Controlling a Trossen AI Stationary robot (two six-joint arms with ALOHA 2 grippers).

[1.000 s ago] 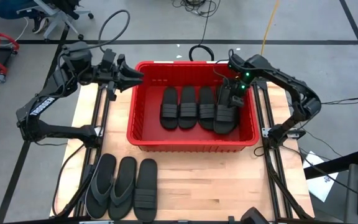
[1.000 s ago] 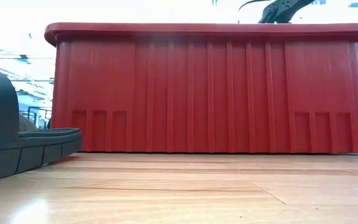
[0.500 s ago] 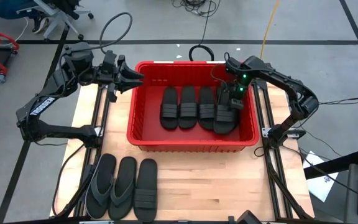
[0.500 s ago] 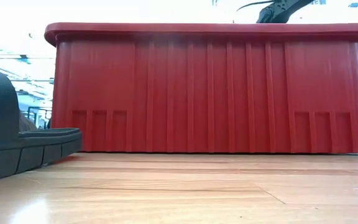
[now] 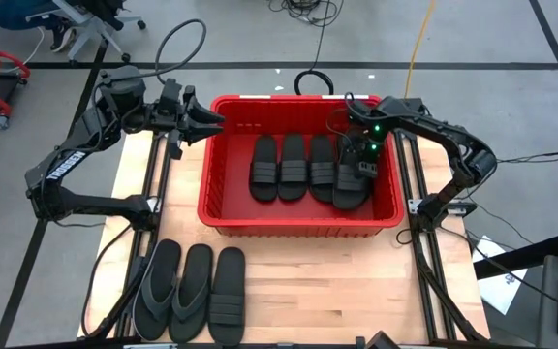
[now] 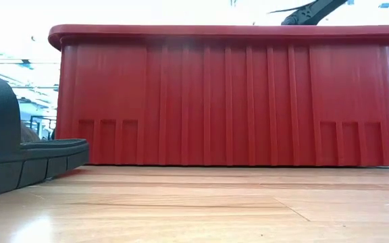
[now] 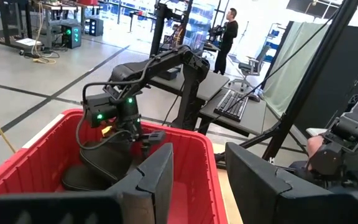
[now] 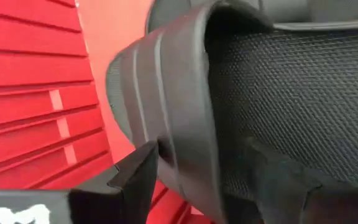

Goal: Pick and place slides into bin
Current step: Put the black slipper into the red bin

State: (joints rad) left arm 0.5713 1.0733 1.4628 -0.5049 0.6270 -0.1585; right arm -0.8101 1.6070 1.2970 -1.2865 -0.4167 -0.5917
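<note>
A pale wooden desk (image 5: 318, 281) stands on a grey concrete floor (image 5: 260, 34) crossed by dark lines. Beyond the desk's far edge lie a looped black cable (image 5: 310, 81) and a yellow cord (image 5: 419, 39). Off its far left corner sits an office chair (image 5: 85, 15). In the left wrist view, a person (image 7: 229, 31) stands well behind the desk among workstations, near a keyboard (image 7: 234, 104).
</note>
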